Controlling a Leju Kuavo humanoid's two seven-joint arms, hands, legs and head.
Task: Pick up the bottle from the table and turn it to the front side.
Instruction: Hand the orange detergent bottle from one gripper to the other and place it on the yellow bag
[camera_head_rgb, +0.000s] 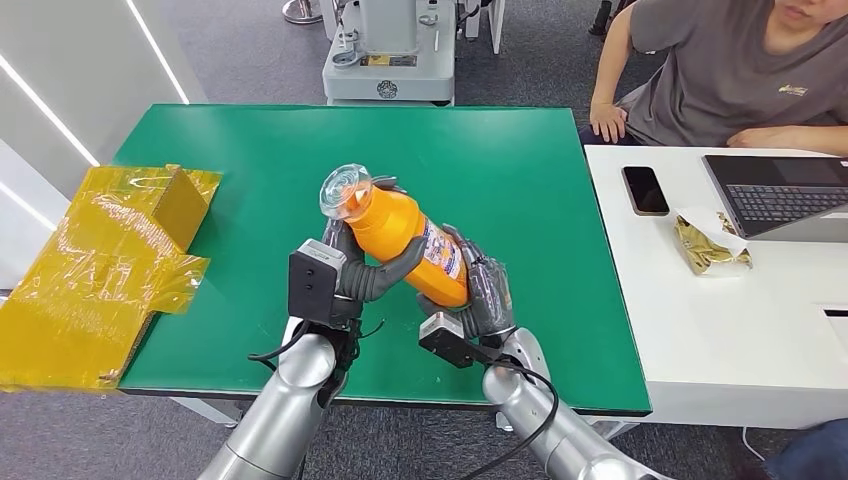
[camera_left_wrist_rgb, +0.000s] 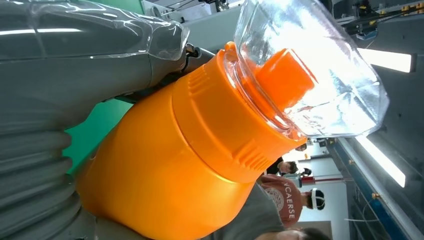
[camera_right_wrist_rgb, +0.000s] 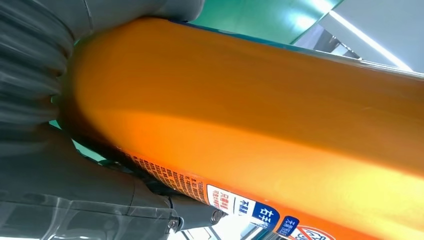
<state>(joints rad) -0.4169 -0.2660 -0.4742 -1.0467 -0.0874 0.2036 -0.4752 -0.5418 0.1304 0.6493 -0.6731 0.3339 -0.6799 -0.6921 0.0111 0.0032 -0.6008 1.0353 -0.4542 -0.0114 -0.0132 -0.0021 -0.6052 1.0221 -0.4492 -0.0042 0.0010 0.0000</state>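
Note:
An orange bottle (camera_head_rgb: 405, 240) with a clear cap (camera_head_rgb: 346, 192) is held tilted above the green table (camera_head_rgb: 520, 180), cap pointing away and to the left. My left hand (camera_head_rgb: 365, 268) grips its upper body just below the cap. My right hand (camera_head_rgb: 478, 290) grips its lower end, where a printed label (camera_head_rgb: 443, 254) shows. In the left wrist view the orange bottle (camera_left_wrist_rgb: 170, 165) and its clear cap (camera_left_wrist_rgb: 320, 75) are close up beside the grey thumb (camera_left_wrist_rgb: 75, 65). In the right wrist view the orange bottle (camera_right_wrist_rgb: 250, 115) lies against the hand, with its label (camera_right_wrist_rgb: 240, 205) at the edge.
A yellow wrapped box (camera_head_rgb: 110, 260) lies at the table's left edge. To the right stands a white table (camera_head_rgb: 720, 330) with a phone (camera_head_rgb: 645, 189), a laptop (camera_head_rgb: 780, 195) and a snack packet (camera_head_rgb: 710, 245). A person (camera_head_rgb: 730, 70) sits behind it.

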